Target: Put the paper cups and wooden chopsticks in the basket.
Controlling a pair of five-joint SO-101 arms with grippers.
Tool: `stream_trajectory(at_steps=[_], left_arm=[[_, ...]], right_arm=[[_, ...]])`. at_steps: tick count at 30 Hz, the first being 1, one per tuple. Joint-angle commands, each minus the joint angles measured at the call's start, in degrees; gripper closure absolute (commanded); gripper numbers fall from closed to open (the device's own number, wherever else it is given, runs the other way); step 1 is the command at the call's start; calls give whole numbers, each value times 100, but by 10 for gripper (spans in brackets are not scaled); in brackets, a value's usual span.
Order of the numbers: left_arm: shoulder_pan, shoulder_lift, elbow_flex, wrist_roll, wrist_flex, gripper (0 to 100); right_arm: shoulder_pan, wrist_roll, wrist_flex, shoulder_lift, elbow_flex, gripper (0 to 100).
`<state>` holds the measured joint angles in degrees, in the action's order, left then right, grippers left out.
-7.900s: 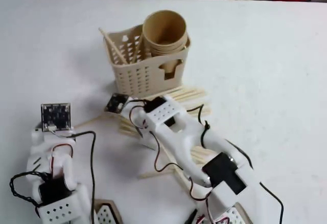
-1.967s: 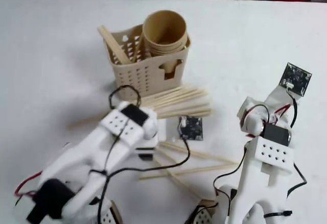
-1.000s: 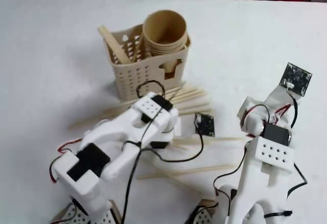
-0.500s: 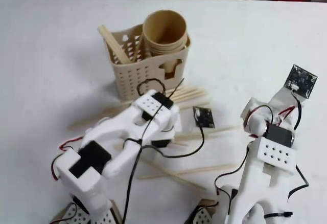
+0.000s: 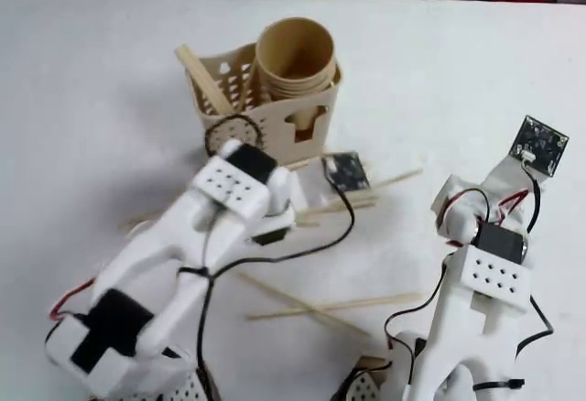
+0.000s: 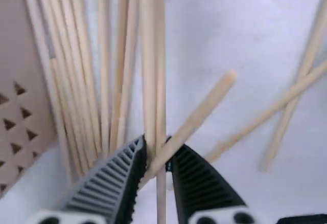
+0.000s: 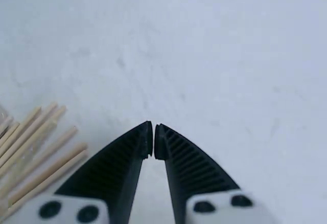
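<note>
Left arm [image 5: 183,254] hides much of chopstick pile [image 5: 355,202] and basket's [image 5: 279,119] lower front.

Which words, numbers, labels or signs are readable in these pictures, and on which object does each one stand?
No text can be read.
The basket, the paper cups and the chopsticks carry no print.
The small circuit boards on the arms may bear tiny markings, but these are too small to read.
</note>
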<state>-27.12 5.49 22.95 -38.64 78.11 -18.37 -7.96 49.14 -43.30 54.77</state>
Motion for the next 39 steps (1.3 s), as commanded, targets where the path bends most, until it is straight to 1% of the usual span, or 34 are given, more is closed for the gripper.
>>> stream_trajectory(at_steps=[1, 4, 9, 12, 17, 23, 30, 34, 39], left_arm=[[541, 655, -211, 273, 62, 979], [769, 892, -202, 316, 88, 979], [743, 1604, -237, 343, 281, 979], [787, 2018, -510, 580, 475, 979], [752, 2316, -1275, 879, 853, 979], [725, 2316, -2382, 1345, 923, 979], [374, 2316, -3727, 1732, 1204, 979], [374, 2308, -4325, 1916, 1125, 980], [391, 2308, -4958, 2127, 756, 980]], right_arm=[[-48, 18, -110, -136, -167, 981], [-48, 18, -110, -136, -167, 981], [-48, 18, -110, -136, -167, 981], [-48, 18, -110, -136, -167, 981], [-48, 18, -110, -136, -167, 981], [-48, 18, -110, -136, -158, 981], [-48, 18, -110, -136, -158, 981], [-48, 18, -110, -136, -158, 981], [-40, 18, -110, -136, -149, 981]])
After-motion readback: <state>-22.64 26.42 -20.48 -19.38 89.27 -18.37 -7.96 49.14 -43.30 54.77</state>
